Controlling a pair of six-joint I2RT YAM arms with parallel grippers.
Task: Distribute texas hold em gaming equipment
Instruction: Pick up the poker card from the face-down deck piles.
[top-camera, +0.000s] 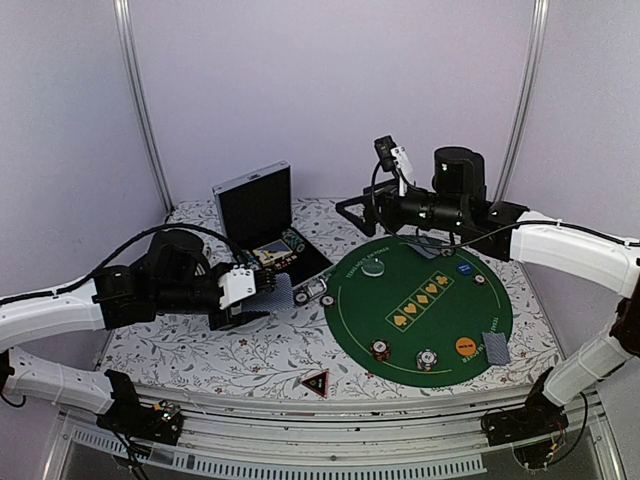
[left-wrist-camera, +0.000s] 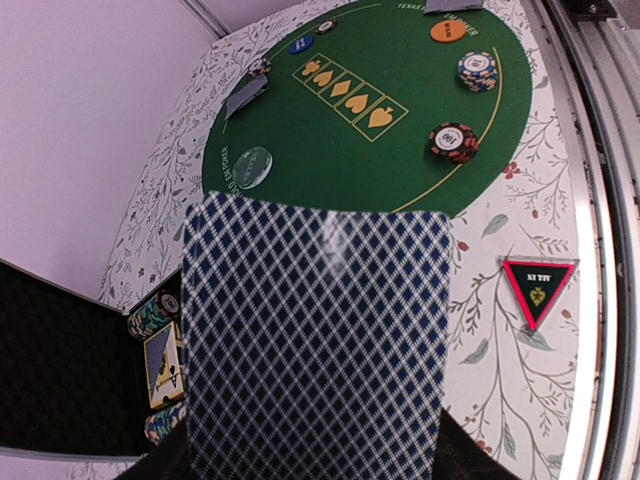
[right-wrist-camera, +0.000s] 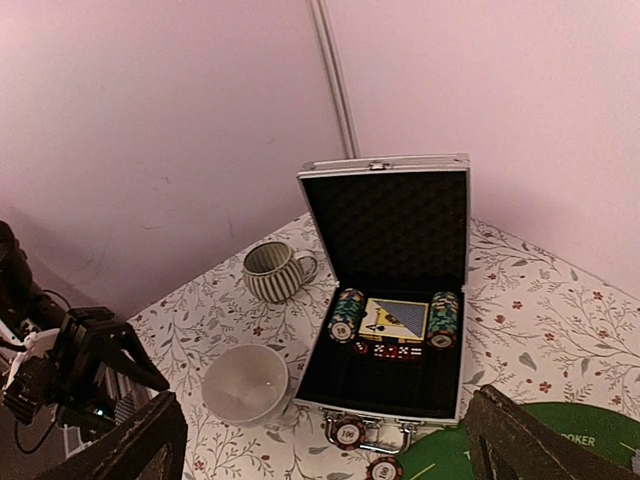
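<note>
My left gripper (top-camera: 258, 293) is shut on a stack of check-backed playing cards (left-wrist-camera: 315, 340), held flat above the flowered cloth left of the green mat (top-camera: 440, 320). On the mat lie two chip stacks (left-wrist-camera: 453, 141) (left-wrist-camera: 478, 70), an orange disc (left-wrist-camera: 449, 30), a blue disc (left-wrist-camera: 301, 44), a pale disc (left-wrist-camera: 253, 167) and cards (left-wrist-camera: 247, 96) (top-camera: 497, 347). The black red-edged triangle (left-wrist-camera: 538, 288) lies on the cloth near the front edge. My right gripper (right-wrist-camera: 325, 450) hovers open and empty over the mat's far left edge, facing the case.
An open metal case (right-wrist-camera: 390, 300) at the back holds two chip rolls (right-wrist-camera: 346, 315), a card box (right-wrist-camera: 395, 320) and red dice (right-wrist-camera: 395, 351). Two loose chips (right-wrist-camera: 348, 432) lie by its handle. A ribbed mug (right-wrist-camera: 275, 270) and white bowl (right-wrist-camera: 245, 383) stand left of it.
</note>
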